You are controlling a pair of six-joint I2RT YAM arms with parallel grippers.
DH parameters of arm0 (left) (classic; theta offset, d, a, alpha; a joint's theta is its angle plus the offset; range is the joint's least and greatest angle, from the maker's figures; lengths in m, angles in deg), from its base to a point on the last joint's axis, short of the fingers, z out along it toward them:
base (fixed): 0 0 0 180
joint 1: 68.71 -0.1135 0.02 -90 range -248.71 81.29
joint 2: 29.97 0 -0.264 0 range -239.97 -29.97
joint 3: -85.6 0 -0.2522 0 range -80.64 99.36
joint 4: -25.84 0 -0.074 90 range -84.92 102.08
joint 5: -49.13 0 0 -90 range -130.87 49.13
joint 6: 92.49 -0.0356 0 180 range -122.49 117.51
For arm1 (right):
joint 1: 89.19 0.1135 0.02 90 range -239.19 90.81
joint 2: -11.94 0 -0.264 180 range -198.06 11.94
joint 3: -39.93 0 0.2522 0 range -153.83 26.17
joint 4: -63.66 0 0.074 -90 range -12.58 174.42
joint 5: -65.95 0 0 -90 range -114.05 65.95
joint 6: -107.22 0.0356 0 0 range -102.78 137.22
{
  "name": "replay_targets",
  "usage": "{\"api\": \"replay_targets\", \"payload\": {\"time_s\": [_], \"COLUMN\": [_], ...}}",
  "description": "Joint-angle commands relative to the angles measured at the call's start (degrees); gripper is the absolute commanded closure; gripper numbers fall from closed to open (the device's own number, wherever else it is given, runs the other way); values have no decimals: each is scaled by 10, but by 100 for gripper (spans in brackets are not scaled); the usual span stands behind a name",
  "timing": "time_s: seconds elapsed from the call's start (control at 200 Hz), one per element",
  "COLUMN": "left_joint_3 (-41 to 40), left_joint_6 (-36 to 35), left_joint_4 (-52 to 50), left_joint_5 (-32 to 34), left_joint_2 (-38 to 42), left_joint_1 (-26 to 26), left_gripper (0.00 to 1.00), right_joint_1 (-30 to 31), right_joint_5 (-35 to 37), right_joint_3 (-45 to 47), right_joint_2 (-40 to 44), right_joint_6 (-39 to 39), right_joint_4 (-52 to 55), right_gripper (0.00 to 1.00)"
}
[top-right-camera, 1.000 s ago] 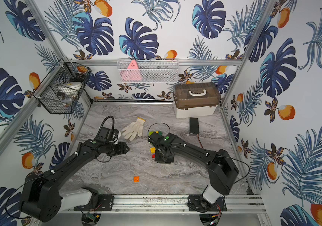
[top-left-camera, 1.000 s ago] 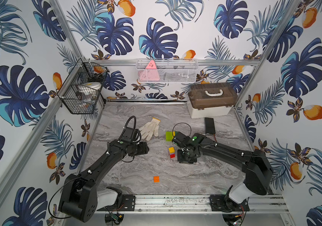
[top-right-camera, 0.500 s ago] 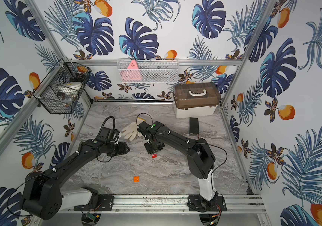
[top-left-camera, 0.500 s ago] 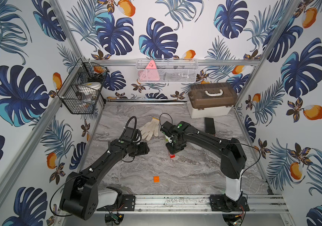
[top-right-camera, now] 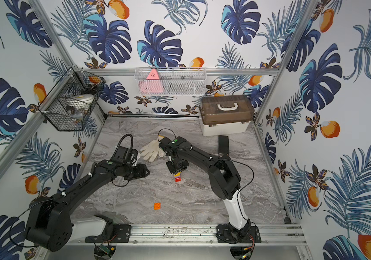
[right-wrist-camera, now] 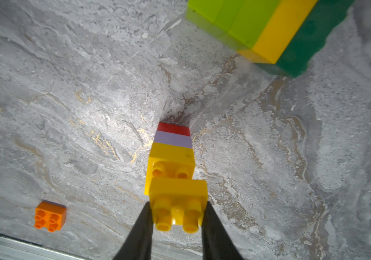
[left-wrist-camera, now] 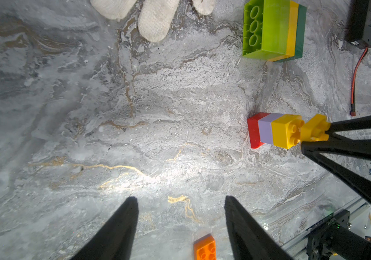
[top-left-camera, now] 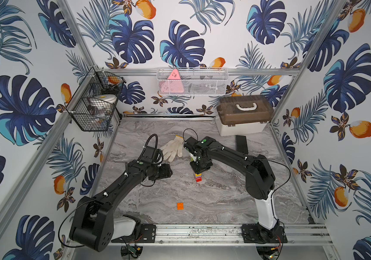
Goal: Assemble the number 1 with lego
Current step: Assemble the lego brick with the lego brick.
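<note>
Marble-patterned table, grey with rust veins, glossy under the wrist lights.

Right gripper - black tapered fingers clamped on the 2 side faces of a yellow square brick, 4 round studs showing. The brick sits just over the top of the narrow column, offset from it; contact cannot be judged.

Column stands upright mid-table: red base, lilac, yellow on top with bare studs.

Left gripper hangs above bare table, fingers spread with nothing between them.

Chunky block lies on its side near the white knitted glove - lime, yellow and dark green layers, hollow underside with 3 round tubes exposed.

1 orange square brick lies alone, studs up, toward the front rail.
</note>
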Motion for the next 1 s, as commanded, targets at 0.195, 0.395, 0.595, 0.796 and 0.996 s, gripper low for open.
{"api": "replay_targets", "payload": {"time_s": [0.195, 0.395, 0.595, 0.796, 0.996], "left_joint_3": [1, 1, 1, 1, 2], "left_joint_6": [0, -1, -2, -2, -2], "left_joint_4": [2, 2, 1, 1, 1], "left_joint_5": [-2, -3, 0, 1, 3], "left_joint_2": [-1, -3, -5, -5, -5], "left_joint_1": [0, 0, 0, 0, 0], "left_gripper": [33, 33, 33, 33, 33], "right_joint_1": [0, 1, 1, 1, 1], "right_joint_5": [-14, -14, -8, 1, 9], "right_joint_3": [-15, -12, -16, -23, -46], "right_joint_2": [-18, -22, -24, -22, -28], "right_joint_6": [25, 39, 52, 58, 55], "right_joint_4": [7, 6, 10, 15, 21], "right_gripper": [69, 63, 58, 56, 54]}}
